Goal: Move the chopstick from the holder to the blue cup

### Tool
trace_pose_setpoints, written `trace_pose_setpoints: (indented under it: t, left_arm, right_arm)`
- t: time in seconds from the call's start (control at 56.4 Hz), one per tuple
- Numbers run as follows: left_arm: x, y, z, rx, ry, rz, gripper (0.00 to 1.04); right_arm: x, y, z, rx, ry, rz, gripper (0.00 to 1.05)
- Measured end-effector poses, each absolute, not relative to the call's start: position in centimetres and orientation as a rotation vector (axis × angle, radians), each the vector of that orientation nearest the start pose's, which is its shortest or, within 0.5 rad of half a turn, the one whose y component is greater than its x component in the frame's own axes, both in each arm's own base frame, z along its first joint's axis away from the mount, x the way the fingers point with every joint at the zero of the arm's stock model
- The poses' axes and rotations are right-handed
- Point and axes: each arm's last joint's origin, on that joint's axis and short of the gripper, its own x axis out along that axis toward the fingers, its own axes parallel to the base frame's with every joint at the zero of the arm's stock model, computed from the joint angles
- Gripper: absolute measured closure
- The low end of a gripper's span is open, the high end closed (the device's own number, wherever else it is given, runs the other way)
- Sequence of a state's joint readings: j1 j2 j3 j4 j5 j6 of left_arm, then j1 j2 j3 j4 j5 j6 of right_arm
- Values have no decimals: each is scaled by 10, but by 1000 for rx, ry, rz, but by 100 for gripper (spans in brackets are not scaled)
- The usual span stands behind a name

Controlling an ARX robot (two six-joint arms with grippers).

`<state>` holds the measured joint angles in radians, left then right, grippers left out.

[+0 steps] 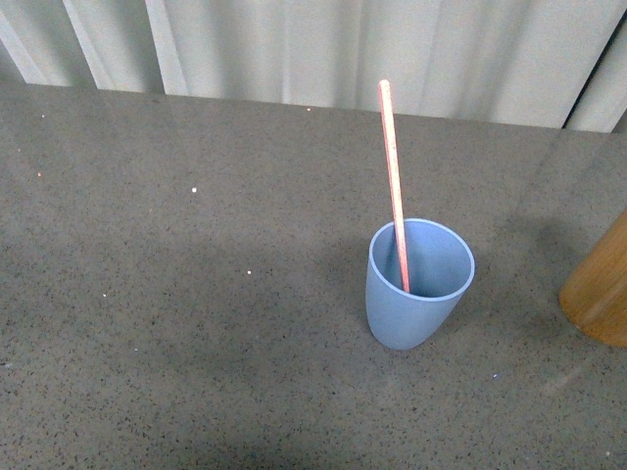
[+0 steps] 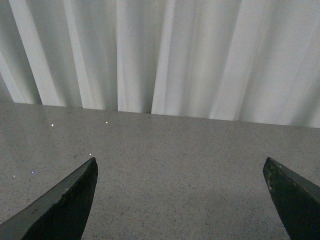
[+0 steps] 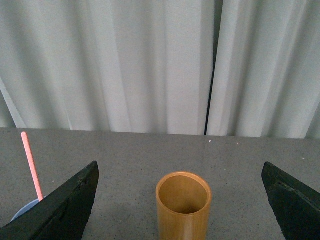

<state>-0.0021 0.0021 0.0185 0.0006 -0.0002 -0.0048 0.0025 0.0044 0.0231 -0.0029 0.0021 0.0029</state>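
**Chopstick in Blue Cup, Both Grippers Released**

The counter (image 1: 176,294) is a grey, finely speckled surface that fills most of the front view. Pale pleated curtains (image 1: 392,49) hang along its far edge.

The holder (image 1: 602,294) is an orange-brown wooden cylinder standing upright on the counter at the right edge of the front view, cut off by the frame. In the right wrist view the holder (image 3: 183,210) appears centred between the two jaws, apart from both. Its open mouth faces up, and the part of its interior that shows holds nothing.

The blue cup (image 1: 416,294) stands on the counter to the left of the holder, well apart from it. In the right wrist view only a sliver of the blue cup (image 3: 25,209) shows behind one jaw.

One chopstick (image 1: 393,176), salmon-pink and straight, stands inside the blue cup. Its lower end rests within the cup and it leans against the far-left part of the rim, with more than half its length above the rim. The same chopstick (image 3: 31,162) shows in the right wrist view.

The left gripper (image 2: 180,200) has its jaws spread wide, grasping nothing, over bare counter. The right gripper (image 3: 180,200) also has its jaws spread wide and released.
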Motion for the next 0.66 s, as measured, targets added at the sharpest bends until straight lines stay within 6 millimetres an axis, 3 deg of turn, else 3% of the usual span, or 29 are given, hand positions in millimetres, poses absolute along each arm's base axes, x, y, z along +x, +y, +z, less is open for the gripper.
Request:
trace_pose_setpoints:
  t: [0.657]
  left_arm:
    - [97,0,170,-4,-17,-2,7]
  right_arm:
    - [97,0,171,3,-16,0,10]
